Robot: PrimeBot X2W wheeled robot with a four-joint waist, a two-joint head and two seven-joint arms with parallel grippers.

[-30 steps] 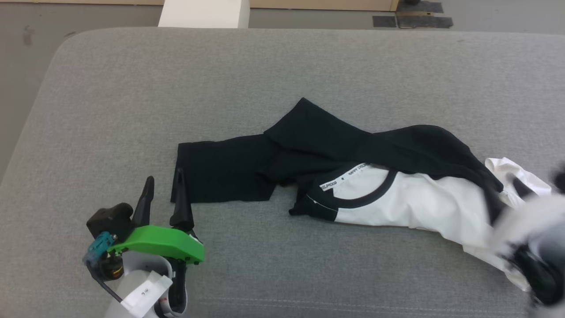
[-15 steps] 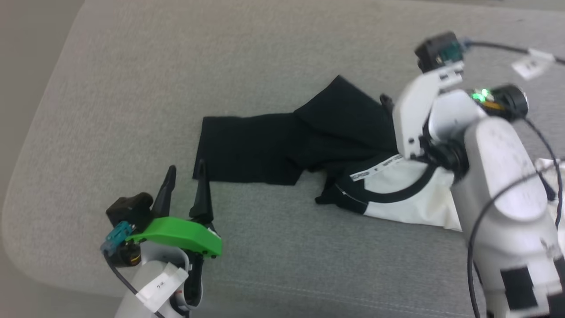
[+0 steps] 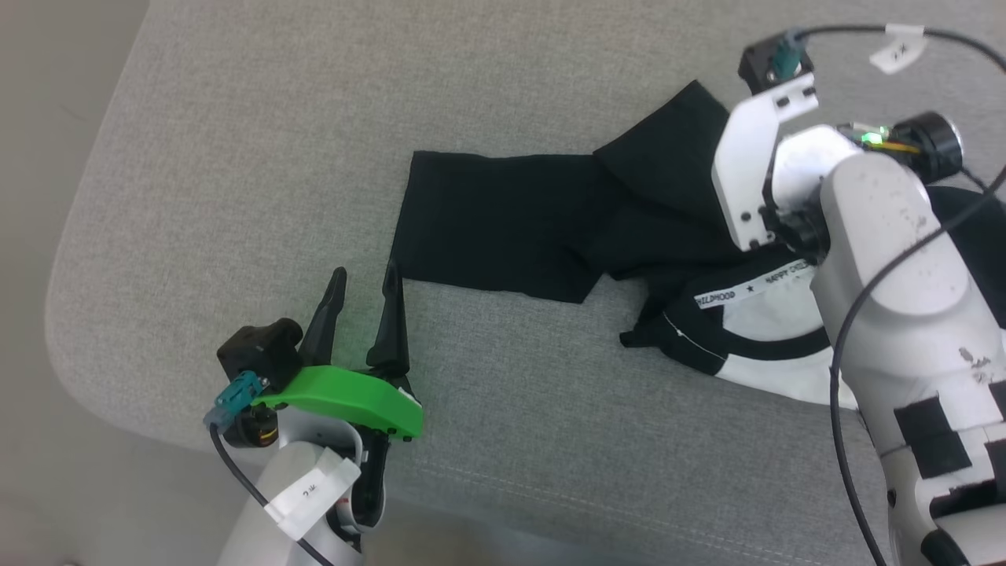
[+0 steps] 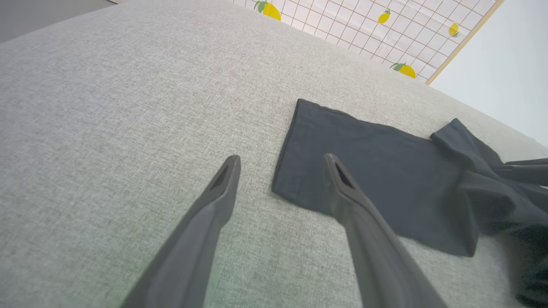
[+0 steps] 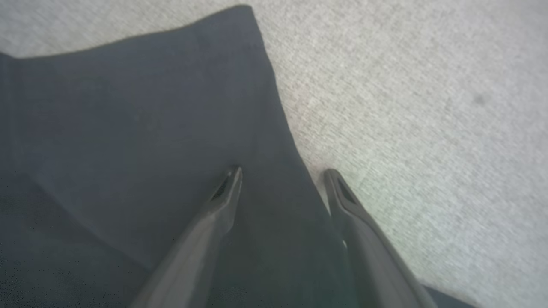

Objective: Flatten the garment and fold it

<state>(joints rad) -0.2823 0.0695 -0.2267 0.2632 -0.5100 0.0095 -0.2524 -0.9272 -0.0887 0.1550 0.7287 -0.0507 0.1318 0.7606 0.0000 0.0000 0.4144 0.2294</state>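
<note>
Left gripper (image 3: 365, 275) gapes empty beside the garment's (image 3: 503, 220) cuff. Right gripper (image 5: 283, 170), equally spread, straddles another edge (likely to stretch it).

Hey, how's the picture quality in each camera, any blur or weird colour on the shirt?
Head view: evenly lit, fairly sharp, the garment reads true black. Left wrist view: sharp, wide-angle stretch, sleeve washed to grey, faint green tint on the cushion near the left gripper. Right wrist view: soft and smeared, cushion weave still visible.
</note>
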